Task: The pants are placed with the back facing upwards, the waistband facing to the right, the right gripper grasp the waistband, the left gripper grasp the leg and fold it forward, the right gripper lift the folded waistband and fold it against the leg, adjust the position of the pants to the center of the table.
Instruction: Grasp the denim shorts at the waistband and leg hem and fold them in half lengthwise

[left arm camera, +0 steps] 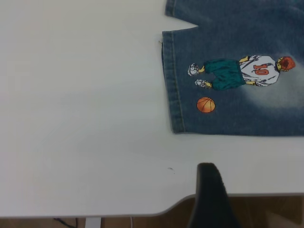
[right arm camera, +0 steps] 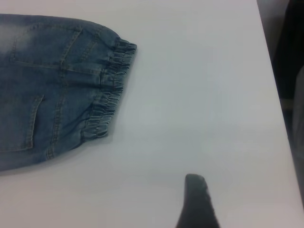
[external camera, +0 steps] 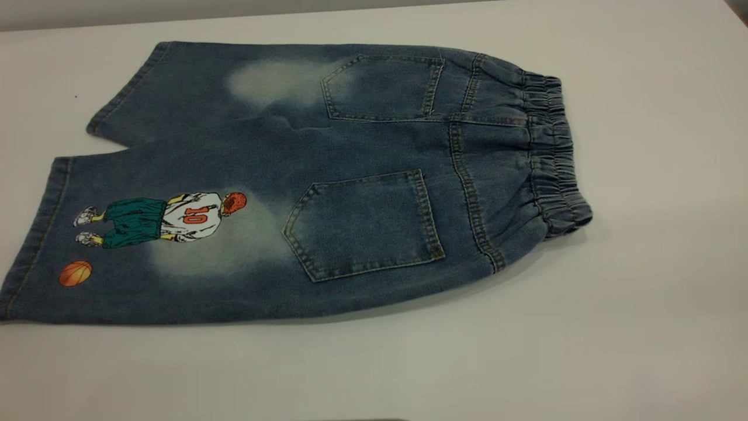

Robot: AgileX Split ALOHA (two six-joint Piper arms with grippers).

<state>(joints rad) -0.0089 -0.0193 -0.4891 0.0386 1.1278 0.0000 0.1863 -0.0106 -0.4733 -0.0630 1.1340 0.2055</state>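
Note:
The pants (external camera: pixel 374 193) lie flat on the table (external camera: pixel 643 304), back up with both patch pockets showing. The ruched waistband (external camera: pixel 555 152) points right and the two legs point left. The near leg (external camera: pixel 117 245) carries the "10" player print and the orange ball. Neither gripper shows in the exterior view. In the left wrist view a black part of the left gripper (left arm camera: pixel 209 194) hangs over the table's front edge, apart from the near leg's hem (left arm camera: pixel 173 85). In the right wrist view a black part of the right gripper (right arm camera: pixel 195 202) hovers over bare table, apart from the waistband (right arm camera: pixel 109 95).
Bare white table surrounds the shorts on all sides. The table's front edge with a rounded corner (left arm camera: pixel 118 211) shows in the left wrist view, with brown floor below. The right wrist view shows the table's side edge (right arm camera: pixel 273 95) and dark shapes beyond it.

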